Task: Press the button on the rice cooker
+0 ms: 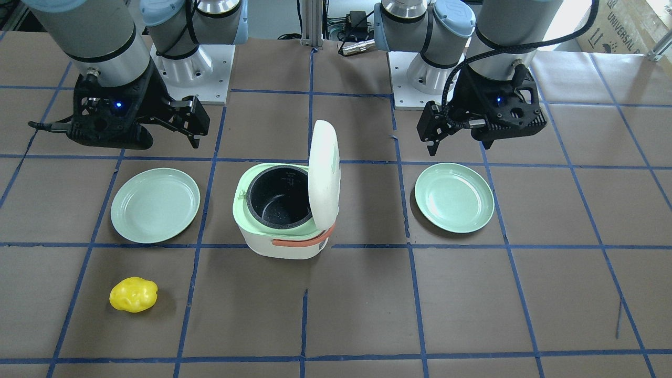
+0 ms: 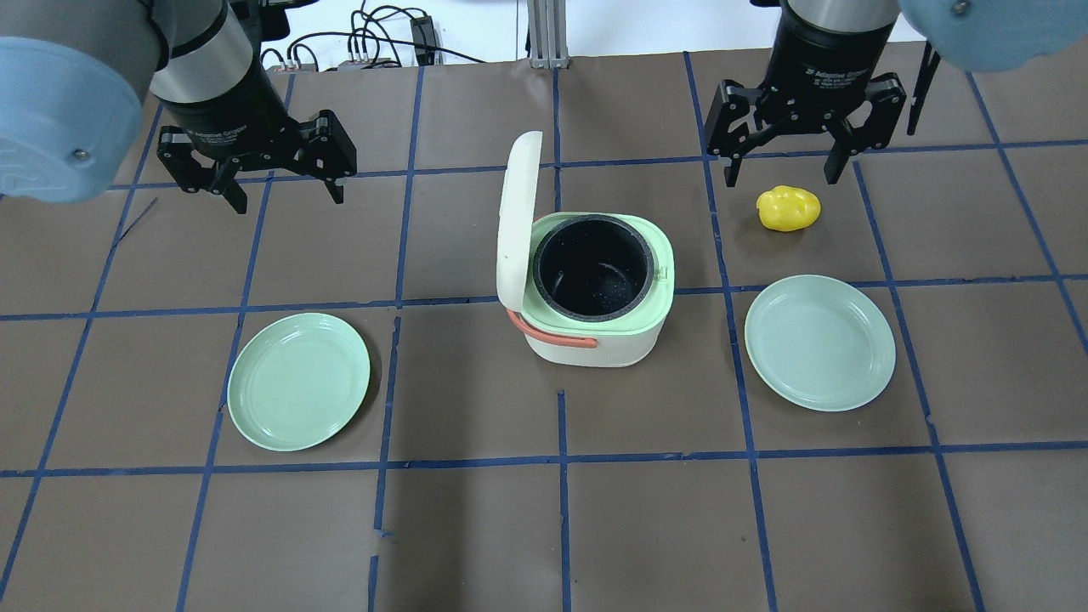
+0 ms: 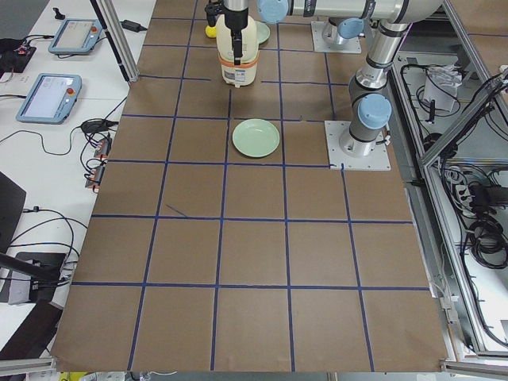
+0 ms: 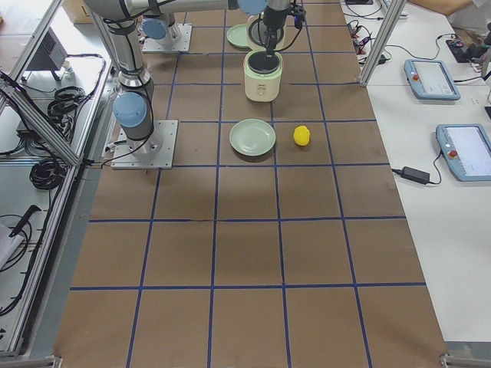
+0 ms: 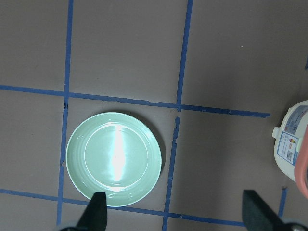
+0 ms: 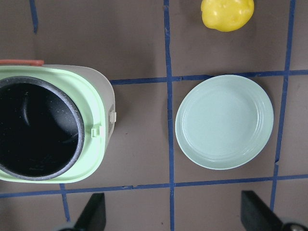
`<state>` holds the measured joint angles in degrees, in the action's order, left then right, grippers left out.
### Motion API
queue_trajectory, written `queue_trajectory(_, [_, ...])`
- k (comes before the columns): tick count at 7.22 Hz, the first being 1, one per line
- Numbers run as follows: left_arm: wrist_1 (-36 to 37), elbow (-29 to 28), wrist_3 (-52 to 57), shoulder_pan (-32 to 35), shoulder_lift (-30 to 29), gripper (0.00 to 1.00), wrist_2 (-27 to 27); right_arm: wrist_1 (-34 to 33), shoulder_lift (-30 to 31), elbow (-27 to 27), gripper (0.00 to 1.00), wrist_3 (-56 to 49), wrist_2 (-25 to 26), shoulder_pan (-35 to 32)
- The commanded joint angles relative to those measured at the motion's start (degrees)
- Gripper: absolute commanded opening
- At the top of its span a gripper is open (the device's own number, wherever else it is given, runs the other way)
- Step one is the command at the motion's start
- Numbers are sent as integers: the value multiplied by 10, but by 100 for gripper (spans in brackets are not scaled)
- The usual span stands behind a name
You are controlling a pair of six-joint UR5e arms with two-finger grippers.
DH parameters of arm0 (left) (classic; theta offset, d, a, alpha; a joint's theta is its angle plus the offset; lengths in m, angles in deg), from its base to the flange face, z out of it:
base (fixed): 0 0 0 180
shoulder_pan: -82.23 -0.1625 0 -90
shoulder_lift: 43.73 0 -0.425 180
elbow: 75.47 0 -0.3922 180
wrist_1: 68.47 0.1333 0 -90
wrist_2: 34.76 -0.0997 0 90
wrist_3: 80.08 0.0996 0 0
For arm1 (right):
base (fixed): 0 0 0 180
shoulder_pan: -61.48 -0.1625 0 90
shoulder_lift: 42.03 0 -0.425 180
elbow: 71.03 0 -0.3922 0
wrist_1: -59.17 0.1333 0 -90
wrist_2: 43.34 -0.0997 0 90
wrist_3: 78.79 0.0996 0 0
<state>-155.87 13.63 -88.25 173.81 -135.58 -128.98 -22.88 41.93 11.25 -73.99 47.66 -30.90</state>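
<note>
Yellow lump [image 1: 133, 294] sits nearest; rice cooker [image 1: 254, 239] stands with lid [image 1: 324, 173] raised.

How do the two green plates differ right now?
The right plate lies closer to the rice cooker than the left plate. The right plate has the yellow object just beyond it; the left plate has none. Both are pale green, empty and flat.

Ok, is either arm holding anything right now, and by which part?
Nothing is held. The left pincer and the right pincer both hang open above the table, apart from the rice cooker.
</note>
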Motion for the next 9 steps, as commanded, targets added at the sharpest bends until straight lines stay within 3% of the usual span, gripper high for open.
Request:
queue_trajectory(1, [0,0,0,0,0,100,0,-12,25,29,100,-8,-1,12])
queue_trajectory(9, [0,-1,-1,0,0,100,0,-14,43,30,100,-14,-8,11])
